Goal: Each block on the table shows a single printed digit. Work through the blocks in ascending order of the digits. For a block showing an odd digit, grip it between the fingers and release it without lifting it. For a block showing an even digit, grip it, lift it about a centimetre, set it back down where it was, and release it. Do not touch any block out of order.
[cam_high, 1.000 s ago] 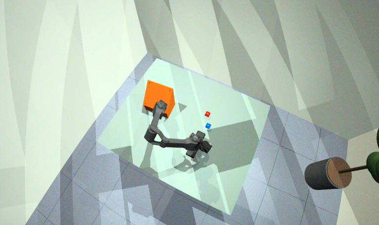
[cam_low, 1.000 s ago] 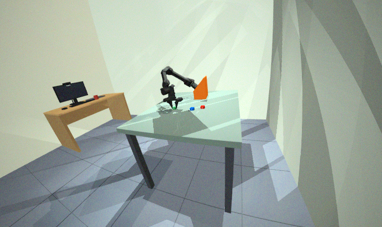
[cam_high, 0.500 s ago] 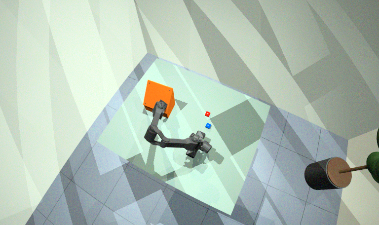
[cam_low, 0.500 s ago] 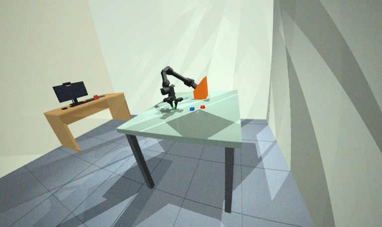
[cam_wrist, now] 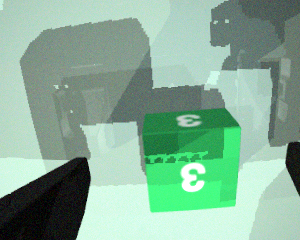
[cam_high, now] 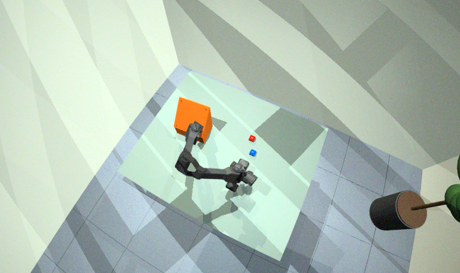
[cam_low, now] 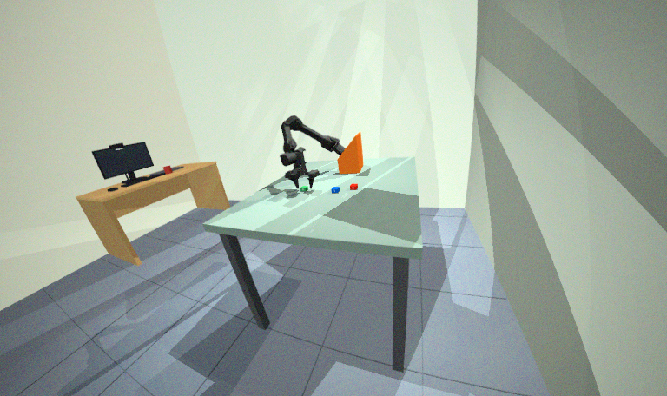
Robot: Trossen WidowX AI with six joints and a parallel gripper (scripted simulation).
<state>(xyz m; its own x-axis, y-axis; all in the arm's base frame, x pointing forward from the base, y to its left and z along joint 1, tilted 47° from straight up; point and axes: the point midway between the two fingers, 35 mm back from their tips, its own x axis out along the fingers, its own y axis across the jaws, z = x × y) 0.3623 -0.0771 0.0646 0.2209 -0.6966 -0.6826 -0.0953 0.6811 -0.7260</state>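
green block (cam_low: 304,188) (cam_wrist: 192,165): sitting between the spread fingers, not pinched, white 3s showing
gripper (cam_low: 304,185) (cam_wrist: 189,162): spread pretty wide
blue block (cam_high: 252,152) (cam_low: 335,189): near green, just beside red block (cam_high: 251,138) (cam_low: 353,187)
orange wedge (cam_high: 192,113) (cam_low: 351,156): slanted, behind the blocks

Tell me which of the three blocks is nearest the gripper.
The green block, marked 3: it alone sits between the open gripper's fingers, while the blue and red blocks stand off to one side.
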